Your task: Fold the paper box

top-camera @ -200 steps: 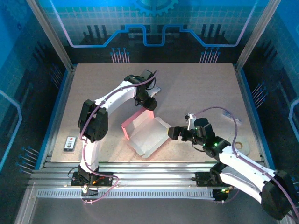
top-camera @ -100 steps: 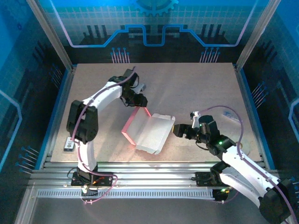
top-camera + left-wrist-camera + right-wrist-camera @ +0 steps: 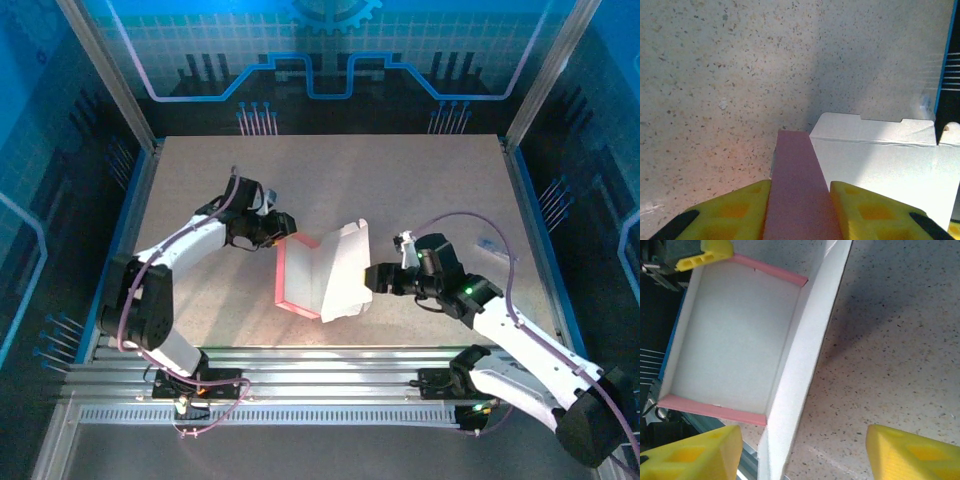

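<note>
The paper box (image 3: 325, 272) lies half-formed in the middle of the table, whitish inside up, with a pink wall (image 3: 283, 276) raised along its left side. My left gripper (image 3: 281, 228) is shut on the far end of that pink wall; in the left wrist view the pink strip (image 3: 796, 175) runs between the yellow fingers (image 3: 737, 212). My right gripper (image 3: 373, 278) is at the box's right side, open, straddling the upright white flap (image 3: 805, 360). The flap is close to one finger (image 3: 695, 452) and far from the other.
The speckled table (image 3: 420, 180) has free room behind and to the right of the box. Metal rails (image 3: 320, 362) run along the near edge, close to the box's front corner. Frame posts and blue walls close off both sides.
The left gripper has swung leftward with the box, turning it so that the pink wall runs along the left. The right jaws have narrowed around the right flap.
</note>
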